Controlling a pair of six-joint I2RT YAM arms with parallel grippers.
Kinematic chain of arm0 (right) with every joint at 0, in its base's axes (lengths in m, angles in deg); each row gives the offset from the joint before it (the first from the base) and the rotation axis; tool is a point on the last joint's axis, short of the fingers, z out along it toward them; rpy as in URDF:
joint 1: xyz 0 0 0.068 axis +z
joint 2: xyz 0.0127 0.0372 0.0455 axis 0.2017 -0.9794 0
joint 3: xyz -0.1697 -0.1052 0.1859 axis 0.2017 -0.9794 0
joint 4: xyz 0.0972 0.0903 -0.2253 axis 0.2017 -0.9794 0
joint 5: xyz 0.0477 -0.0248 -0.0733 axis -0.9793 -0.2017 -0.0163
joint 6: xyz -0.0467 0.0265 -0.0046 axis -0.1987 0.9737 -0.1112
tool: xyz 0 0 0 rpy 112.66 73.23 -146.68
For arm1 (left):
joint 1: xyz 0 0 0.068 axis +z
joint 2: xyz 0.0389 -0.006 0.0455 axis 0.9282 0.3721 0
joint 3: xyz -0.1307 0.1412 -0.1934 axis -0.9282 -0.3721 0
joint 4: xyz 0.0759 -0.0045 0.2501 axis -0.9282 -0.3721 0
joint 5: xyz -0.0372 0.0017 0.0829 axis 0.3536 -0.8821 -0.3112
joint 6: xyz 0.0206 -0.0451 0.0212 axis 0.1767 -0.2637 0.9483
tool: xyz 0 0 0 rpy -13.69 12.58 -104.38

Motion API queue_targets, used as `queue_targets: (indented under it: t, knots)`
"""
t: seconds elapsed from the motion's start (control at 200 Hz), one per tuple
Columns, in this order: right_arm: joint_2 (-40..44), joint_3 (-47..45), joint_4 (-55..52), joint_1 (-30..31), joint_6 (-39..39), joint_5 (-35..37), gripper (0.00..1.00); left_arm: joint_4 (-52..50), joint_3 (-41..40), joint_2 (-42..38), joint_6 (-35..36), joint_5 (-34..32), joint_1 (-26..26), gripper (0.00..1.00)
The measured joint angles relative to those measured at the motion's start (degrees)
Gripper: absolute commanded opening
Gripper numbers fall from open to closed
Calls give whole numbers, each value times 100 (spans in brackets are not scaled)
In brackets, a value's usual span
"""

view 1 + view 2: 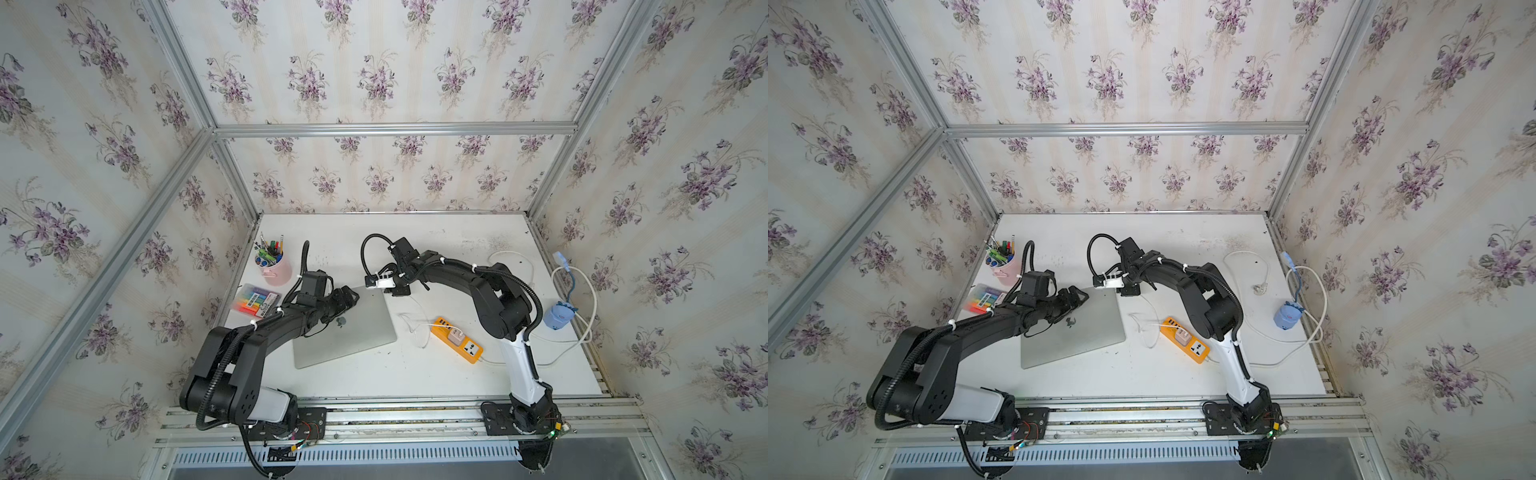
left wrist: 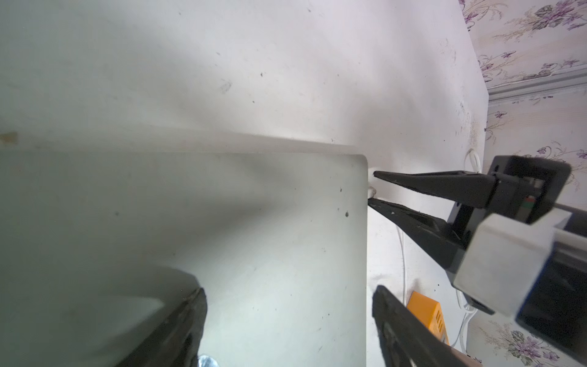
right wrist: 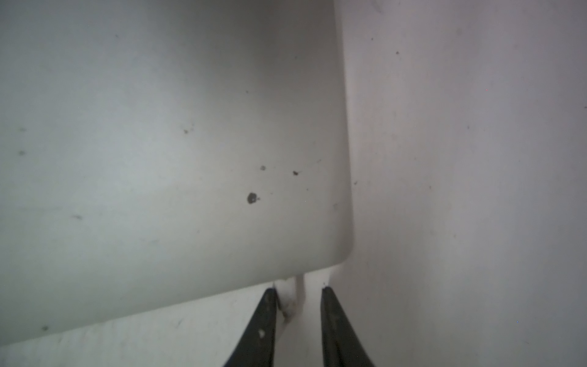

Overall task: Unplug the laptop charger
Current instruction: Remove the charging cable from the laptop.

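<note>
White tabletop (image 1: 436, 249); right fingers (image 3: 266, 313) narrow, straddling blurred connector (image 3: 293, 297) at laptop (image 1: 353, 328); left fingers (image 2: 397, 317) wide.

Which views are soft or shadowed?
Right wrist: laptop lid soft and dim, fingertips sharper. Left wrist: near fingers blurred, a shadow across the lid, right gripper crisp. Both top views: sharp, evenly lit, edges bowed.

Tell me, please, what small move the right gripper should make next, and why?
Probably close on the connector. The right gripper is only slightly open, a finger on each side of the white plug at the laptop edge, not yet pinching it. The left gripper is open over the lid.
</note>
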Motion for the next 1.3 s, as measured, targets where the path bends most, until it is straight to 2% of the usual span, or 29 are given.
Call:
queue_targets:
  t: [0.23, 0.4, 0.624, 0.989, 1.299]
  knots:
    - [-70, 92, -138, 9, -66, -42, 20, 138, -11, 57, -22, 37, 31, 82]
    - [-87, 129, -216, 9, -107, -81, 11, 146, -13, 57, -22, 42, 35, 82]
    - [-140, 267, -391, 13, -173, -79, 7, 146, -13, 52, -22, 52, 39, 82]
    - [-120, 223, -367, -13, -249, -42, 1, 188, -15, 79, -28, 61, 48, 82]
    - [94, 122, -385, -195, -254, 116, 0, 295, -24, 133, -26, 74, 66, 82]
